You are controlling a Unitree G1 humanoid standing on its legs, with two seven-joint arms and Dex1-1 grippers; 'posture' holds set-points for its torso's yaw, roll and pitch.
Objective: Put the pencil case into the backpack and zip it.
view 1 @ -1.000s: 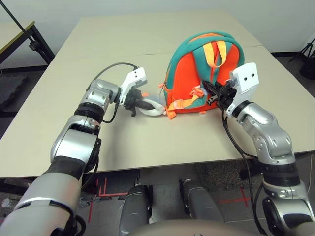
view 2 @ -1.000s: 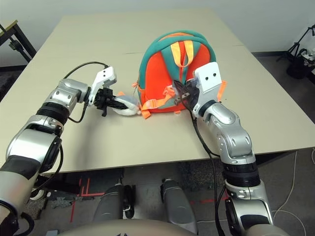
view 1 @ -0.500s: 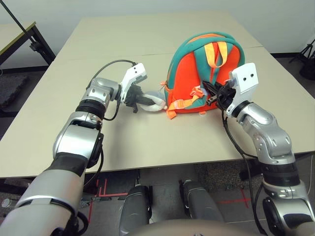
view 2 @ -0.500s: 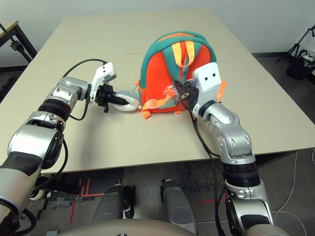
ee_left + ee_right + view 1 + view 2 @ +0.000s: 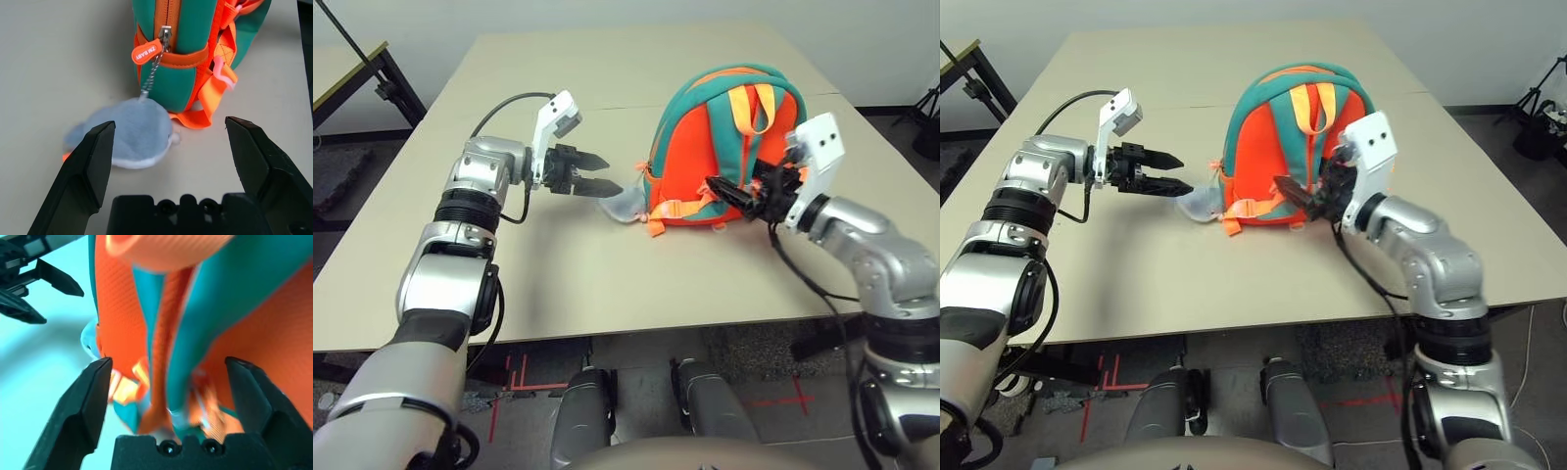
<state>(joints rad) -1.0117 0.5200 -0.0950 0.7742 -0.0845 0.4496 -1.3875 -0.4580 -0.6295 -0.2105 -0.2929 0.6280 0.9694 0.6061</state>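
Observation:
The orange backpack (image 5: 705, 147) with teal trim stands upright mid-table, straps toward me. Its grey plush charm (image 5: 622, 204) lies on the table at its left foot, hanging by a chain from the zipper pull (image 5: 165, 33). My left gripper (image 5: 595, 183) hovers just left of the charm, open, holding nothing; the left wrist view has the charm (image 5: 127, 132) beyond its spread fingers (image 5: 90, 166). My right gripper (image 5: 1298, 191) is open at the backpack's lower right front, with straps and fabric (image 5: 161, 333) between its wide jaws. The pencil case is out of view.
The beige table (image 5: 568, 274) has bare room in front of and to the left of the backpack. A black stand (image 5: 382, 83) is off the table's far right corner. A seam (image 5: 607, 106) crosses the tabletop behind the backpack.
Both grippers have opened. The left one let go of the plush charm and pulled back up. The right forearm swung outward while its fingers stay at the backpack.

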